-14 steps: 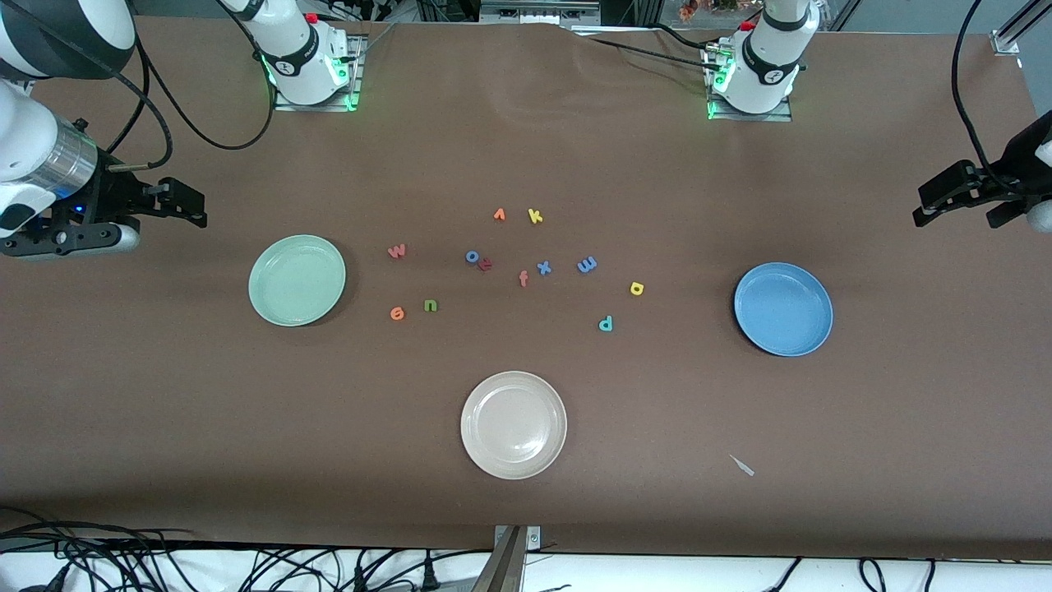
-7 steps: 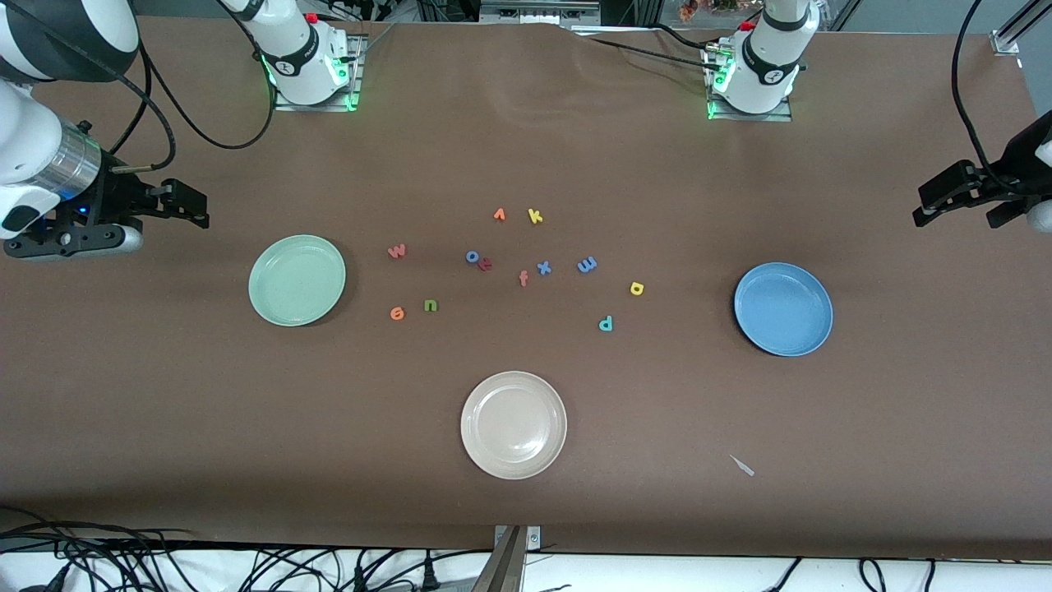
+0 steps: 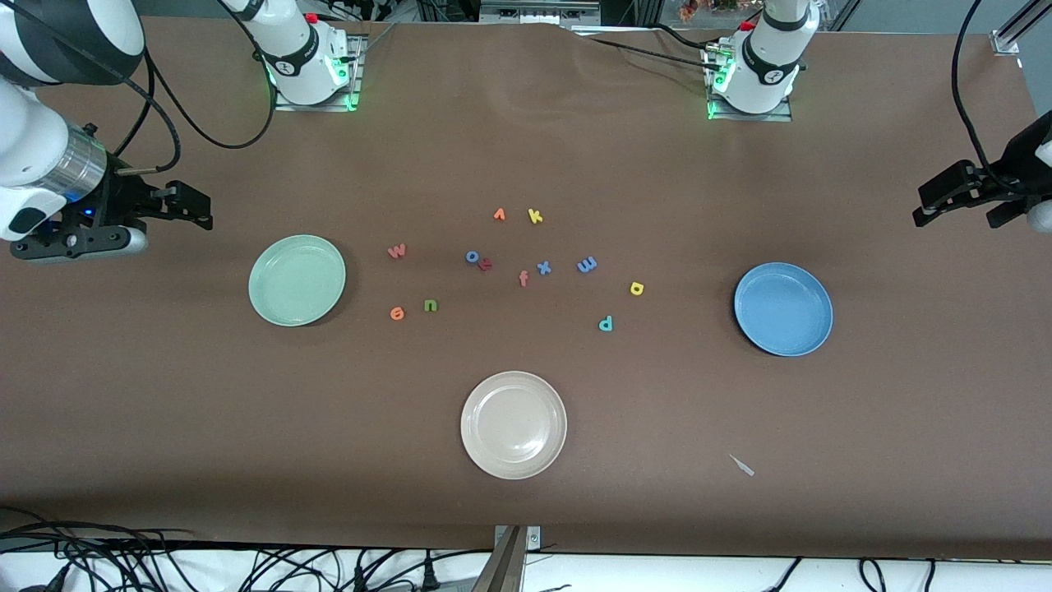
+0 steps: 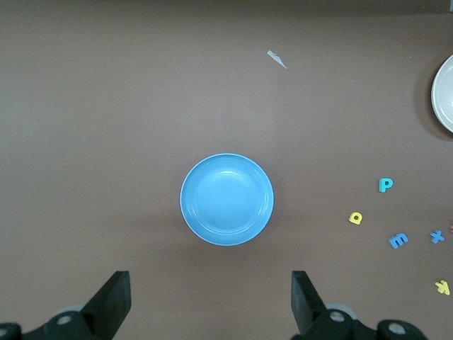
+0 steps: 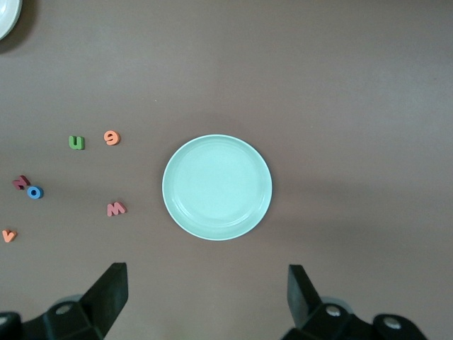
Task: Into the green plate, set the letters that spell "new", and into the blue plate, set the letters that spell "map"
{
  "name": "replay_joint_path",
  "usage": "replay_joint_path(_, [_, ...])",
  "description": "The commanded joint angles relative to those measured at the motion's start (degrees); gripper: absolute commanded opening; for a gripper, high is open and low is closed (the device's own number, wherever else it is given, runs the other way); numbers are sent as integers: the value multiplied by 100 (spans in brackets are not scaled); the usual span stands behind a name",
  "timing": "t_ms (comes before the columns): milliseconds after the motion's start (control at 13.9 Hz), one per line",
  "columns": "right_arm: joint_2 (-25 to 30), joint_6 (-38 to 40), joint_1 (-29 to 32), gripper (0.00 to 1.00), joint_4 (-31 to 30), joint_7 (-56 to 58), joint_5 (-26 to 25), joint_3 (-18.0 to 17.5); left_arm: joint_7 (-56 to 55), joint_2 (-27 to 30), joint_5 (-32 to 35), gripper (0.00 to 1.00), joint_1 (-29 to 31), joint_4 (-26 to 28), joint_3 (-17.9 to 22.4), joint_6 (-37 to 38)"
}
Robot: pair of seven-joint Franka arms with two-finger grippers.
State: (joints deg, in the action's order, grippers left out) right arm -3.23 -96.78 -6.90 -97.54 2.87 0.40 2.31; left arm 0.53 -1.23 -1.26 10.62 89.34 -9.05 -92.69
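front view: six thin foam letters, green n (image 3: 431, 305), orange e (image 3: 397, 312), pink w (image 3: 397, 251), blue m (image 3: 587, 265), yellow a (image 3: 636, 288), teal p (image 3: 606, 323), lie mid-tabletop between green plate (image 3: 297, 280) and blue plate (image 3: 783, 309) (both empty); likely light and squashy, best pinched across their edges. left end effector (image 3: 957, 197) and right end effector (image 3: 177, 205) hover at their ends, fingers apart.

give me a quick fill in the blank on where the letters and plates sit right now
1. The green plate holds ____ letters.
2. The orange e lies beside the green ____.
3. The plate nearest the front camera is the ____ one.
4. The teal p lies nearer the ____ plate than the green plate.

Missing words: no; n; cream-white; blue
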Motion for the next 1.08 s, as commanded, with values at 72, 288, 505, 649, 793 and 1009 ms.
replay_joint_path(72, [165, -95, -4, 100, -186, 47, -40, -64, 114, -62, 12, 100, 19, -136, -18, 41])
replay_joint_path(288, [174, -95, -4, 100, -256, 47, -48, -73, 114, -62, 12, 100, 19, -136, -18, 41])
replay_joint_path(505, [174, -104, -4, 100, -274, 47, -48, -73, 114, -62, 12, 100, 19, -136, -18, 41])
replay_joint_path(649, [200, -112, -4, 100, -274, 47, -48, -73, 114, -62, 12, 100, 19, -136, -18, 41])
replay_joint_path(793, [200, -130, -4, 100, -274, 47, -48, -73, 114, -62, 12, 100, 28, -128, -18, 41])
replay_joint_path(1009, [200, -148, -4, 100, -300, 47, -48, -82, 114, -97, 3, 100, 1, -128, -27, 32])
